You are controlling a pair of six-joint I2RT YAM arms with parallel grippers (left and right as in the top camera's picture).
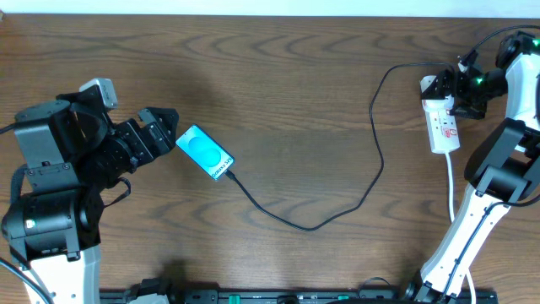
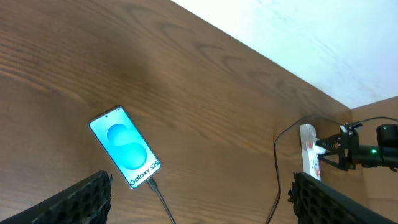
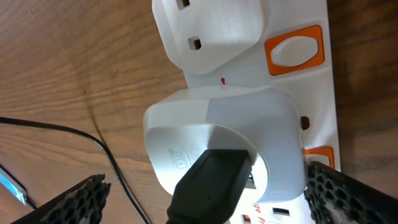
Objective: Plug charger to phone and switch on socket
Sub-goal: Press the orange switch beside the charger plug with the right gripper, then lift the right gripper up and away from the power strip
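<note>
You are looking down on a dark wood-grain desk point(image 1: 278, 93). At centre left of the overhead frame the phone point(image 1: 204, 152) lies flat on a diagonal, with its teal screen facing up. In the left wrist view the screen reads "Galaxy S25".

The left pincer point(image 1: 173, 131) sits just left of the phone. Its fingers are spread wide and hold nothing. In the left wrist view the two finger pads point(image 2: 74, 200) fill the bottom corners, and the phone lies clear of them.

The charger point(image 1: 310, 229) is a thin black cable. Its tip meets the phone's lower short edge. From there it sags toward the bottom centre of the frame, then loops up to the upper right.

There the socket point(image 1: 442, 127), a white strip, lies lengthwise down the frame. Its white cord point(image 1: 451, 181) trails down toward the lower right.

The right pincer point(image 1: 449, 95) is over the strip's upper end. Its fingers are spread wide and grip nothing. The right wrist view shows a white adapter point(image 3: 224, 143) seated in the strip with a black plug point(image 3: 214, 183) pushed into it. An orange switch point(image 3: 295, 51) sits at the upper right of that frame. You cannot tell whether it is on or off.
</note>
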